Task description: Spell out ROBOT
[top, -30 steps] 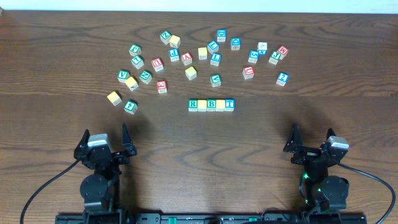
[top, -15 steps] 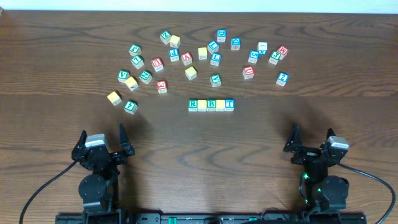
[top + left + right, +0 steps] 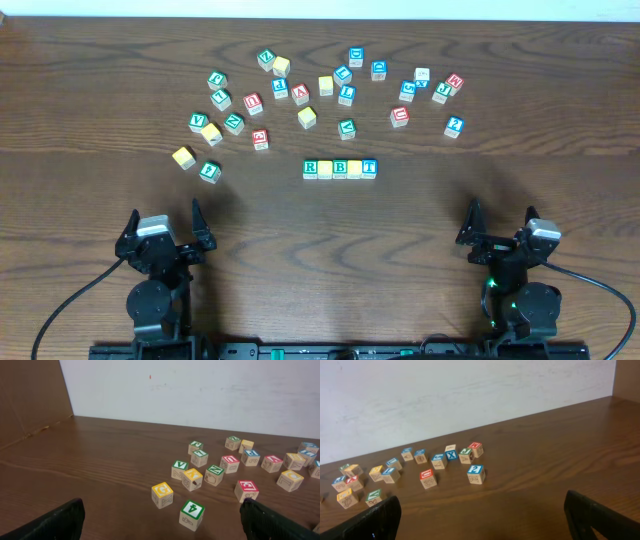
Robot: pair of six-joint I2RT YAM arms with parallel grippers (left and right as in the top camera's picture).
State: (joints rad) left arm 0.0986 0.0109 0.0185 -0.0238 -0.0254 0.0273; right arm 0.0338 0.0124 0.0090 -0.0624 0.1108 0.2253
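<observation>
A row of lettered blocks [image 3: 340,168] lies mid-table in the overhead view. It reads green R, a yellow block, green B, a yellow block, blue T; the yellow blocks' letters are too small to read. My left gripper [image 3: 165,212] is open and empty near the front left edge, well short of the blocks. My right gripper [image 3: 501,210] is open and empty near the front right edge. Neither wrist view shows the row.
Several loose blocks are scattered across the back of the table [image 3: 330,85]. Nearest the left gripper are a yellow G block [image 3: 162,495] and a green block [image 3: 192,514]. A blue 2 block [image 3: 475,474] and a red block [image 3: 427,479] lie ahead of the right gripper.
My left gripper has shifted slightly to the left. The right arm and the blocks have not moved.
</observation>
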